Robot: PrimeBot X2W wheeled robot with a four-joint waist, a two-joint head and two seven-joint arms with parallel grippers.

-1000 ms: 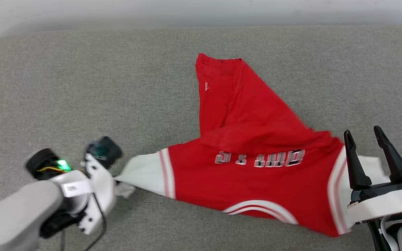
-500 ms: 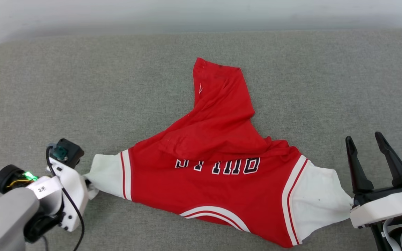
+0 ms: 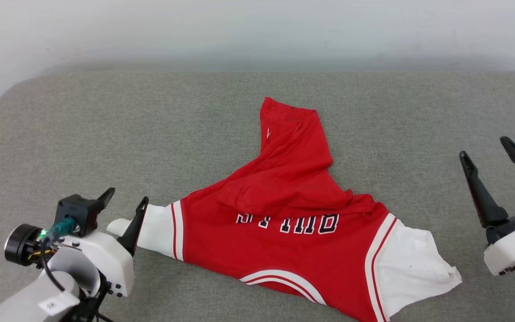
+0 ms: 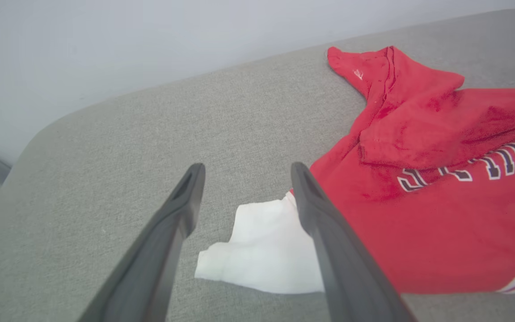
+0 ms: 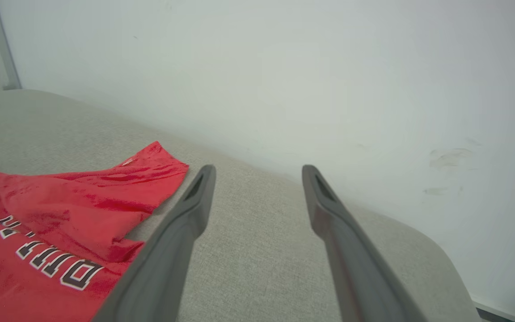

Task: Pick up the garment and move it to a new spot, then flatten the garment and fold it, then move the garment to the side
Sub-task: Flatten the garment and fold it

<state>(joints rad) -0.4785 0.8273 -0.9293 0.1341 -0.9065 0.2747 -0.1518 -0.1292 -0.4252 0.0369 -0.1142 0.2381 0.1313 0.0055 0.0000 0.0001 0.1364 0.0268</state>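
Shirt [image 3: 284, 250] lies rumpled on grey padding [image 3: 105, 134]
At left, the left gripper [image 3: 126, 199] has its jaws apart at the white sleeve [image 3: 159, 228]; the right gripper [image 3: 484, 149], jaws apart, is clear.

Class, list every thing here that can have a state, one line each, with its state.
red BULLS T-shirt: lying unheld on the grey cushion, rumpled, not flat.
left gripper: jaws open, at the end of the white sleeve, holding nothing.
right gripper: jaws open, apart from the T-shirt.
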